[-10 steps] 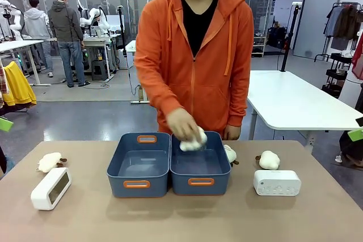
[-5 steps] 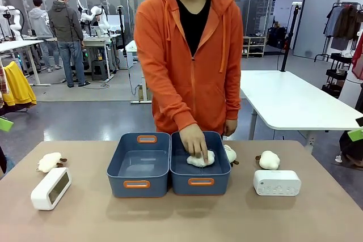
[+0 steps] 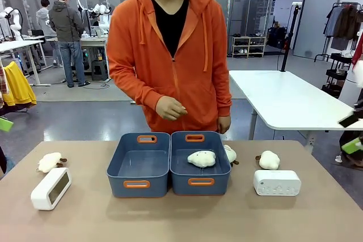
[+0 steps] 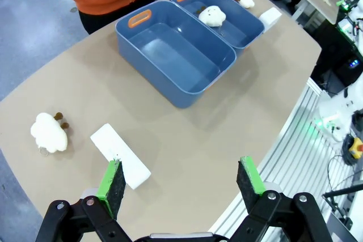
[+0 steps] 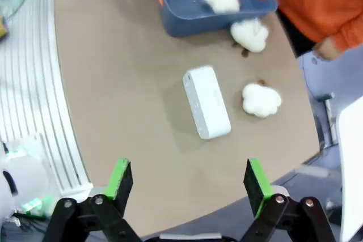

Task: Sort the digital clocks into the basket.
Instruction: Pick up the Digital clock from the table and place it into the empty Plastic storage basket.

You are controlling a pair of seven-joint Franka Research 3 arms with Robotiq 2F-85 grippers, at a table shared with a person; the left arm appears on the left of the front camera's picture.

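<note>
L gripper (image 4: pixel 179 165) & R gripper (image 5: pixel 187 165), jaws spread, nothing held, screen clock (image 3: pixel 51 188) lay left of left tub (image 3: pixel 122 182), dotted clock (image 3: pixel 277 182) right of right tub (image 3: pixel 181 185), plush sheep (image 3: pixel 202 158) inside latter.

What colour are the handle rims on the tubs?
Orange handle rims on blue tubs; clearest in the front view.

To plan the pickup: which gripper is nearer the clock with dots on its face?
Right. The right gripper hovers right of the dotted clock; the left gripper hangs left of the other clock, far across.
</note>
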